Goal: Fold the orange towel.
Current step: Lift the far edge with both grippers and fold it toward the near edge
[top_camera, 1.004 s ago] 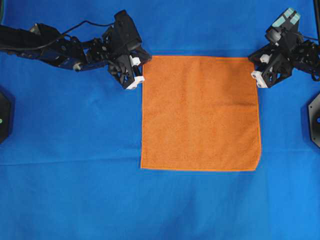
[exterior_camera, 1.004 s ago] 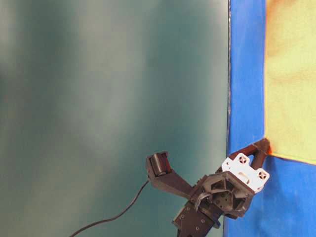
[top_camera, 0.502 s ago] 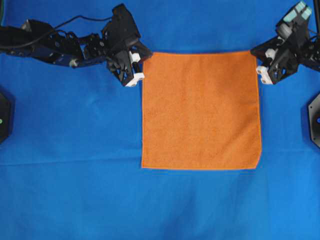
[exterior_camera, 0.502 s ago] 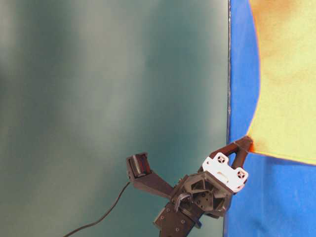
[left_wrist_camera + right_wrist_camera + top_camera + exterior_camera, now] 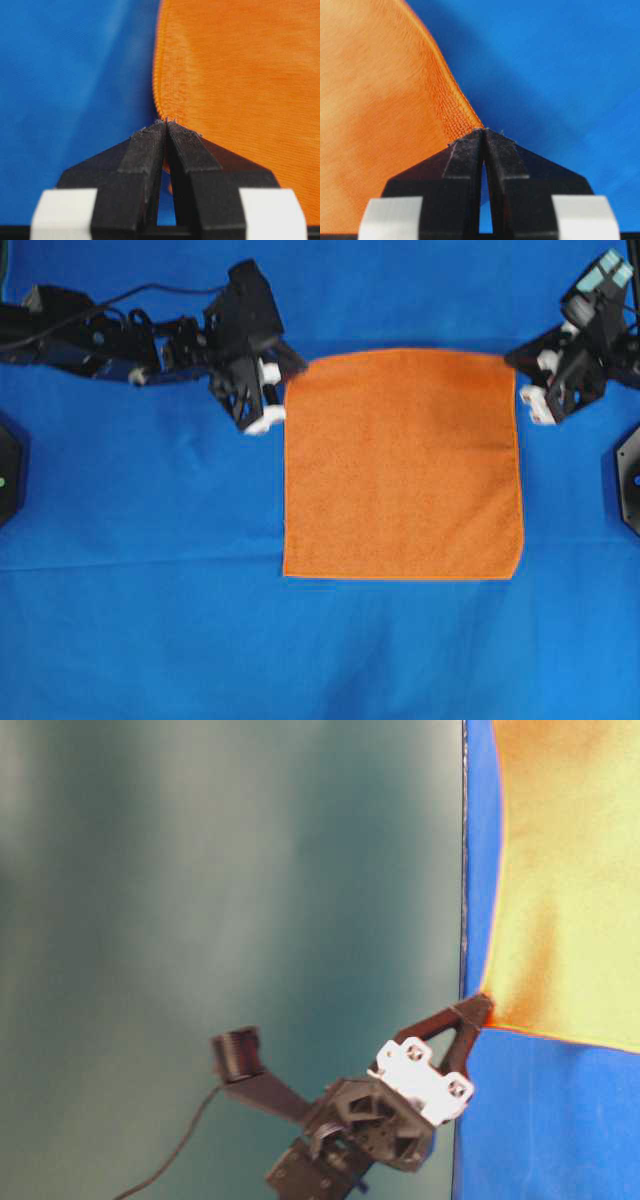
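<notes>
Orange towel [image 5: 402,465] lay spread and unfolded on the blue table cloth [image 5: 140,540], its two far corners pinched in the closed left gripper [image 5: 291,365] and right gripper [image 5: 512,360]; the whole fold remained to be made.

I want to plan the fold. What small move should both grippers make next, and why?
Probably carry the two pinched far corners toward the near edge: the left gripper and right gripper are shut on the orange towel, whose near half lies flat.
</notes>
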`<state>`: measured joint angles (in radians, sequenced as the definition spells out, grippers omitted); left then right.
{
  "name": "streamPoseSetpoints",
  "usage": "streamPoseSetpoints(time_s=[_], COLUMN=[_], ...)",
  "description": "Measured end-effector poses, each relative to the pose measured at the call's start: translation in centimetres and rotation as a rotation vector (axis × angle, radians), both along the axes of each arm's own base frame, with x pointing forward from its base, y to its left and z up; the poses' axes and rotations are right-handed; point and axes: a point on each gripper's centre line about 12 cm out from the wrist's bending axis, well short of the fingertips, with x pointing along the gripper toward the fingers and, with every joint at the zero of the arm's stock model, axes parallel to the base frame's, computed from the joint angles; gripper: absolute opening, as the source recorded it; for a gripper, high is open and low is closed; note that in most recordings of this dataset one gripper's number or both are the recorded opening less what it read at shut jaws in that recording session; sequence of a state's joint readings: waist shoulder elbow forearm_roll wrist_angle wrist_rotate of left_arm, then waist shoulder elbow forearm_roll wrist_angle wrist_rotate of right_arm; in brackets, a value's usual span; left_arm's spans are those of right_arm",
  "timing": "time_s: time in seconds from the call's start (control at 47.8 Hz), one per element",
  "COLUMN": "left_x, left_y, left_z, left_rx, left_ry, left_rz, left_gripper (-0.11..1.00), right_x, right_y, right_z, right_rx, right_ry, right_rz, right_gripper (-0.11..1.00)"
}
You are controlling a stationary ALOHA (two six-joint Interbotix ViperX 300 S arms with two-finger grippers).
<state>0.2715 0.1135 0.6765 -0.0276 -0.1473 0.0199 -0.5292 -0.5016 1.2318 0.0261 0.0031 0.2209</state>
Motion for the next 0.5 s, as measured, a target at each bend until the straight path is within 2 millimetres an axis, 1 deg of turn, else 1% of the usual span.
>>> streamPoseSetpoints(time_s=[0.084, 0.209, 0.314, 0.397, 0.502], left_x=[0.0, -0.1, -0.1, 0.0, 0.1], left_y=[-1.5, -3.8, -6.5, -8.8, -10.8], left_z=[0.4, 0.2, -0.2, -0.3, -0.2], left_rx=[-0.006, -0.027, -0.044, -0.06, -0.09], left_ry=[0.014, 0.047, 0.073, 0.079, 0.074], left_rz=[-0.035, -0.082, -0.142, -0.186, -0.211], left_gripper=[0.01, 0.01, 0.01, 0.01, 0.01], right_x=[-0.1, -0.4, -0.5, -0.4, -0.3], right_y=[1.4, 4.0, 6.3, 7.9, 9.9], right_z=[0.7, 1.8, 2.5, 2.8, 2.6], right_rx=[0.045, 0.107, 0.154, 0.186, 0.233], right_ry=[-0.009, -0.032, -0.063, -0.066, -0.05], right_rz=[0.015, 0.066, 0.127, 0.182, 0.253], right_gripper=[0.01, 0.01, 0.01, 0.01, 0.01])
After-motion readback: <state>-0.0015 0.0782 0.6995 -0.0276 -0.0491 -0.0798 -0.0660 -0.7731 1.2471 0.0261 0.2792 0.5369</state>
